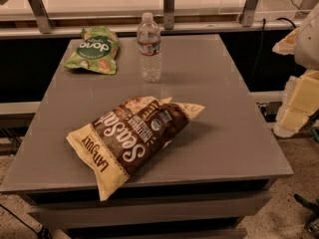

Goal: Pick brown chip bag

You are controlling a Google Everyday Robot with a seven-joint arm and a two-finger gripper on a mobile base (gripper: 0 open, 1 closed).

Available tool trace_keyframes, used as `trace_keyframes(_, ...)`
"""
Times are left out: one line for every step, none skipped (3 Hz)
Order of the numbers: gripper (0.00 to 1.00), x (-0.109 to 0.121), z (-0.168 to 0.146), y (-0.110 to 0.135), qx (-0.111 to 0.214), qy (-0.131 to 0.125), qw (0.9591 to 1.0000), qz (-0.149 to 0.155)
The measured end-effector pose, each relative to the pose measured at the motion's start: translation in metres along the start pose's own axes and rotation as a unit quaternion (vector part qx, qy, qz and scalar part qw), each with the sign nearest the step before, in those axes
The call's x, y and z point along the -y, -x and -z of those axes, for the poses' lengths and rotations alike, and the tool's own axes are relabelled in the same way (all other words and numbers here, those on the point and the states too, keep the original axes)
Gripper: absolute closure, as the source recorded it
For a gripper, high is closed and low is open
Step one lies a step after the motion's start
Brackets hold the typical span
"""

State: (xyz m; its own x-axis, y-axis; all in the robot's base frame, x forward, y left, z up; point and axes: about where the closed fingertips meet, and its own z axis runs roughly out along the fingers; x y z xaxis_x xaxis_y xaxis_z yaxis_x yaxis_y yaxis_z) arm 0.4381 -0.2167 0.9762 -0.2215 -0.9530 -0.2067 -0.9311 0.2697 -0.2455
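The brown chip bag lies flat on the grey table, near the front edge and left of centre. It is large and crinkly, with a dark brown middle, white script lettering and cream-yellow ends. Its near corner hangs slightly over the table's front edge. My gripper is in view. It and cream-white segments of my arm show at the right edge, beside the table and well away from the bag.
A smaller green snack bag lies at the table's back left. A clear plastic water bottle stands upright at the back centre. A rail with metal posts runs behind the table. The floor lies to the right.
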Motion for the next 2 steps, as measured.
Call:
trace_keyframes(0.0, 0.0, 0.0, 0.0, 0.0, 0.0, 1.0, 0.0)
trace_keyframes(0.0, -0.005, -0.005, 0.03, 0.026, 0.005, 0.9984, 0.051)
